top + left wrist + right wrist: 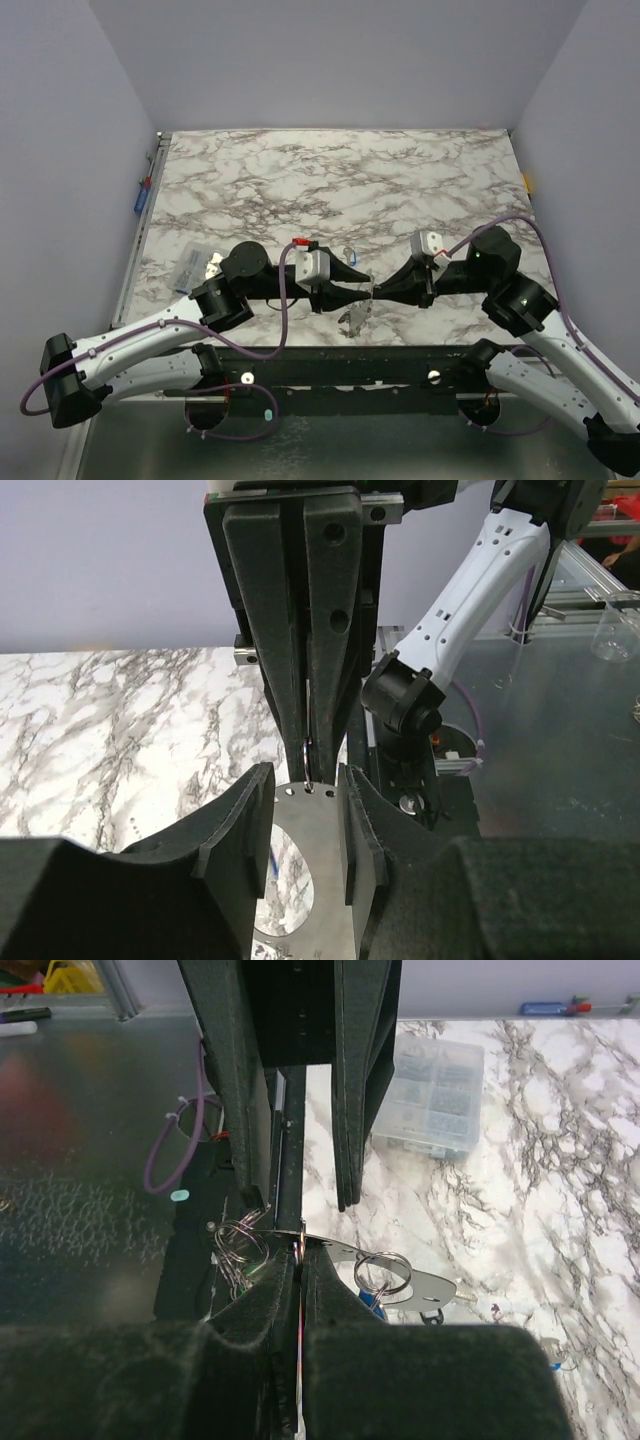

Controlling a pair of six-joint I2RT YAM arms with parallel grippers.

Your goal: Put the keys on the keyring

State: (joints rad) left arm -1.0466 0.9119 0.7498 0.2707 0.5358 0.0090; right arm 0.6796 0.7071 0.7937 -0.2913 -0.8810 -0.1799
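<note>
My left gripper (363,290) is closing on the keyring (325,880), a flat silvery-grey metal loop with a big oval opening and small holes along its edge. The keyring is high above the table's near edge. My right gripper (379,290) faces it and is shut on a thin split ring (301,1232), whose end touches the middle hole (308,790). In the right wrist view another split ring (382,1270) with a blue key (372,1302) hangs from the keyring. Several rings with a green key (243,1272) hang at its left.
A clear plastic box (192,266) lies at the left, behind my left arm. A blue pen (141,198) lies on the left rail. A small blue-tagged key (349,252) lies on the marble behind the grippers. The black base frame (330,372) runs below the keyring.
</note>
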